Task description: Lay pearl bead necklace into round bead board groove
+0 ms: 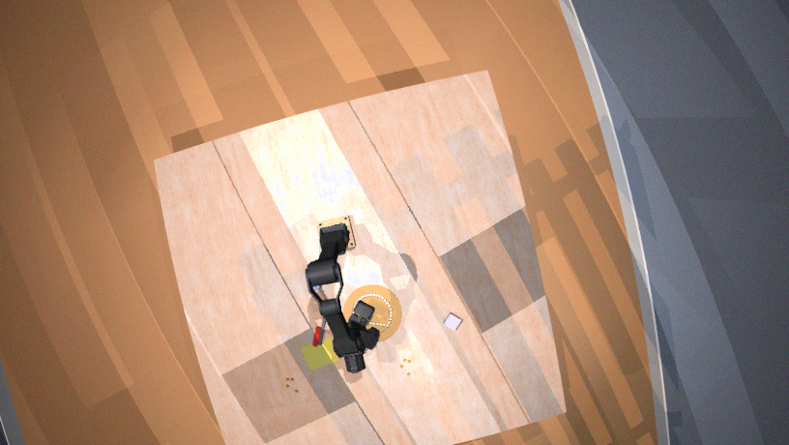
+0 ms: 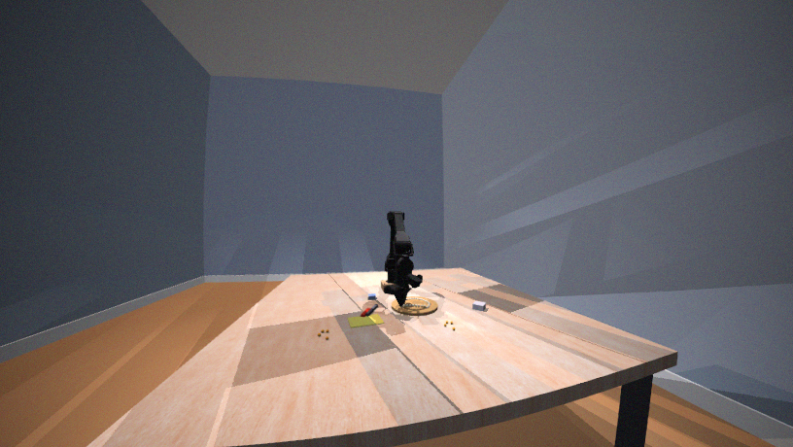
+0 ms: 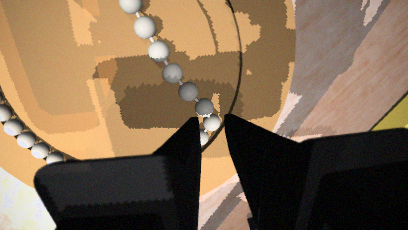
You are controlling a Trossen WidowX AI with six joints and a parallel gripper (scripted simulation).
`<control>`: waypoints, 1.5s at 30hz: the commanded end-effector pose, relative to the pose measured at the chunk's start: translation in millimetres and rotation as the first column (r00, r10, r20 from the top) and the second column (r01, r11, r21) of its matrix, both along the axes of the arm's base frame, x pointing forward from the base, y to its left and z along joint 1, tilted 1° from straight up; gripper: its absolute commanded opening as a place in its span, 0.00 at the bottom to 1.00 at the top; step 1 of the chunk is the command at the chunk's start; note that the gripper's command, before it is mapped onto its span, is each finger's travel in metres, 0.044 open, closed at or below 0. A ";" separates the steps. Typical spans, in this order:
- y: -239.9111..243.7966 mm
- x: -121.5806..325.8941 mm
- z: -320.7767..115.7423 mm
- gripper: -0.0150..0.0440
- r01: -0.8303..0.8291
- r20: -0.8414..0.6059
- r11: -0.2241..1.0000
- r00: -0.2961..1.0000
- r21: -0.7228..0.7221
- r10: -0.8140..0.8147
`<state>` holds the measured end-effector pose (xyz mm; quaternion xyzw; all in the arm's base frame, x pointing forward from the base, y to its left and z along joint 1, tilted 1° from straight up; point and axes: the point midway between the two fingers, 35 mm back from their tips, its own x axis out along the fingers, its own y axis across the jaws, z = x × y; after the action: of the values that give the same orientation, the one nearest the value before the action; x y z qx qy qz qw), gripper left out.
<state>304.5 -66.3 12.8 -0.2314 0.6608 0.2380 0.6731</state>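
Note:
The round wooden bead board (image 1: 396, 312) (image 2: 433, 307) (image 3: 50, 75) lies flat on the table under the arm. The pearl necklace (image 1: 391, 313) (image 3: 158, 51) lies on it. In the wrist view one strand follows the curve at lower left, while another cuts diagonally inside the groove line and bends sharply at the fingertips. My gripper (image 2: 401, 304) (image 3: 211, 123) is low over the board's edge, fingers narrowly apart. One white bead shows between the tips, with a gap on both sides. The arm hides part of the necklace and the fingertips in the top view.
A yellow sheet (image 1: 315, 357) (image 2: 363, 321) (image 3: 397, 116) and a red-and-dark tool (image 1: 317, 336) (image 2: 367, 312) lie beside the board. A blue block (image 2: 371, 296) is behind them. A pale block (image 1: 452, 321) (image 2: 479, 305) stands right of the board. Small orange beads lie in two groups.

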 end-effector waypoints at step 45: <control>-2.3 -0.5 -2.3 0.25 -0.005 -0.002 1.000 1.000 -0.002 0.005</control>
<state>305.0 -68.4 13.9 -0.2325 0.6604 0.2373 0.6734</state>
